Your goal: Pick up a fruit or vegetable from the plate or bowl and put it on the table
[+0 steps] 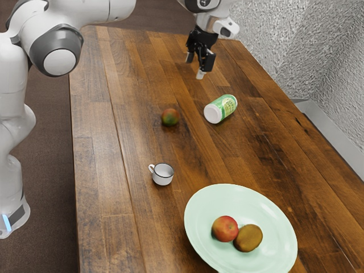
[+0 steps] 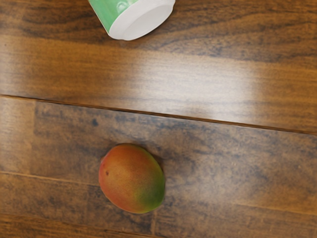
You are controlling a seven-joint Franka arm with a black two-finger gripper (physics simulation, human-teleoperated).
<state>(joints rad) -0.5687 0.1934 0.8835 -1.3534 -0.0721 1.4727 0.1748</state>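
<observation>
My gripper (image 1: 195, 66) hangs over the far part of the table (image 1: 96, 170) in the exterior view, its fingers open and holding nothing. A pale green plate (image 1: 205, 210) lies at the near end, far from the gripper. On it a red-orange fruit (image 1: 225, 228) sits beside a brownish-yellow fruit (image 1: 248, 238). A red-green mango (image 1: 170, 117) rests directly on the table, nearer to the gripper than the plate is. The wrist view shows this mango (image 2: 132, 178) on the wood below my hand.
A green and white can (image 1: 220, 108) lies on its side between gripper and plate; its white end (image 2: 143, 20) is in the wrist view. A small white mug (image 1: 162, 174) stands between the mango and the plate. Walls run past the table's edge at the exterior view's right.
</observation>
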